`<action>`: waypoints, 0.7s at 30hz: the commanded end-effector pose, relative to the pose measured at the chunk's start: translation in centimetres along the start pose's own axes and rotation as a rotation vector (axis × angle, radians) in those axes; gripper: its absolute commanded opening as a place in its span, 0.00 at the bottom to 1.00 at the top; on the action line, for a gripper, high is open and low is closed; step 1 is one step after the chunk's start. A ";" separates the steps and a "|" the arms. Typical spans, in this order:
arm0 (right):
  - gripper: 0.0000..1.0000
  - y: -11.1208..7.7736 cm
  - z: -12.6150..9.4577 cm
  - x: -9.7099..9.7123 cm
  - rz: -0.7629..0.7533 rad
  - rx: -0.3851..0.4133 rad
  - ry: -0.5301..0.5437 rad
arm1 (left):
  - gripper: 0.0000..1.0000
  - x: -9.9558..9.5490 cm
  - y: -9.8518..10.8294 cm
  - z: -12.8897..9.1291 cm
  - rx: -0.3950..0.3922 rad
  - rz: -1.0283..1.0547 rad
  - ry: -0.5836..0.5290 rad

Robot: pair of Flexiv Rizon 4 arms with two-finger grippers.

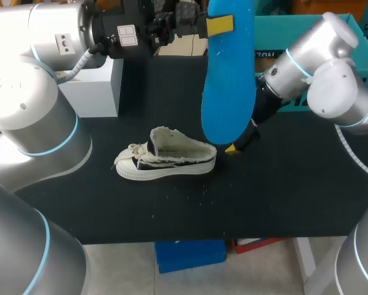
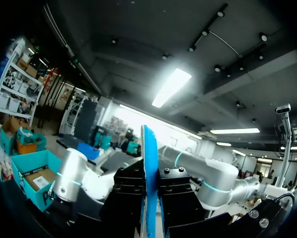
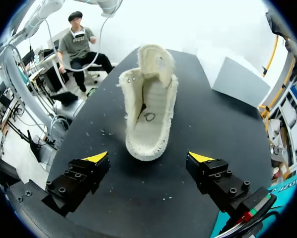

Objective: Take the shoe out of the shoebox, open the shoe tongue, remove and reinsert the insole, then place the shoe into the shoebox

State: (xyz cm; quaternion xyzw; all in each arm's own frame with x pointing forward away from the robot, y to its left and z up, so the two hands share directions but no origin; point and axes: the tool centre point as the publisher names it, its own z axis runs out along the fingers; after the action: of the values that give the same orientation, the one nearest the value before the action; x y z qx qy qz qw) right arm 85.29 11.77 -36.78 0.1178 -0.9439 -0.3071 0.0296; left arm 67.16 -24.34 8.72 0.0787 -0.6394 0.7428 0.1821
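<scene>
**Left gripper (image 1: 220,26) is holding the blue insole (image 1: 228,80) aloft, clear of the shoe (image 1: 172,161).**
Its fingers are clamping the insole's upper end, letting it hang upright over the worktop's (image 1: 282,196) middle. The right gripper (image 3: 148,159) is hovering wide open and empty just behind the heel of the shoe, which is standing mid-worktop. The shoebox (image 1: 271,27) is sitting at the far right corner. Removal looks done; reinsertion seems next, calling for lowering the insole toe-first into the opening.

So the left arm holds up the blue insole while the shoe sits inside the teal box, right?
No. The left gripper does hold the blue insole, but the shoe lies on the black table, outside the teal box, as the head view shows.
</scene>
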 end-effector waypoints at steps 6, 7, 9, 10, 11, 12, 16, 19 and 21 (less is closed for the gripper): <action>1.00 2.3 -1.7 0.4 -0.029 0.422 0.008 | 0.00 0.1 0.1 0.0 -0.001 0.000 -0.002; 1.00 2.4 -1.8 0.5 -0.022 0.432 0.002 | 0.00 0.1 0.1 0.0 -0.001 0.000 -0.002; 1.00 3.1 -1.8 0.7 -0.002 0.445 -0.024 | 0.00 0.1 0.1 0.0 -0.001 0.000 -0.002; 1.00 3.2 -1.8 0.8 0.007 0.455 -0.031 | 0.00 0.1 0.1 0.0 -0.001 0.000 -0.002; 1.00 3.4 -1.7 1.0 0.014 0.459 -0.036 | 0.00 0.1 0.1 0.0 -0.001 0.000 -0.002; 1.00 3.5 -1.6 1.1 0.021 0.467 -0.032 | 0.00 0.1 0.1 0.0 -0.001 0.000 -0.002; 1.00 4.2 -1.0 1.5 0.029 0.483 -0.028 | 0.00 0.1 0.1 0.0 -0.001 0.000 -0.002; 1.00 4.6 -0.8 1.5 0.032 0.486 -0.030 | 0.00 0.1 0.1 0.0 -0.001 0.000 -0.002; 1.00 4.9 -0.6 1.5 0.032 0.486 -0.030 | 0.00 0.1 0.1 0.0 -0.001 0.000 -0.002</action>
State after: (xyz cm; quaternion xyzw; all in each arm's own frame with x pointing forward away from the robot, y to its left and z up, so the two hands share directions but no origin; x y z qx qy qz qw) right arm 82.89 14.37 -33.43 0.1028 -0.9875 -0.1196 -0.0055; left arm 67.16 -24.33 8.72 0.0787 -0.6395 0.7428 0.1821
